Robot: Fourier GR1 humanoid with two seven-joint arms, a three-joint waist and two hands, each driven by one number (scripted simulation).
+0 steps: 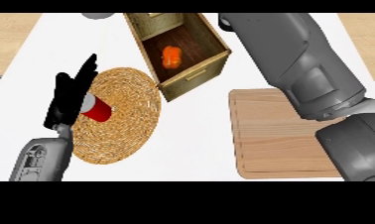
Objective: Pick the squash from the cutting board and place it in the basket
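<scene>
The orange squash [171, 57] lies on the dark floor of the wooden box-shaped basket [192, 77], which stands open at the top centre. The light wooden cutting board [267, 139] sits at the lower right, and its visible part is bare. My right forearm [300, 64] crosses the board and rises past the basket's right wall to the view's top edge; its hand does not show. At the left, my left hand [67, 96] stays open with fingers straight and pointing up, over the left edge of a woven mat and away from the squash.
A round woven mat [124, 119] lies left of the basket with a red cup [96, 110] on it, next to my left hand. A small grey object [96, 15] peeks in at the top left. White counter [190, 143] runs between mat and board.
</scene>
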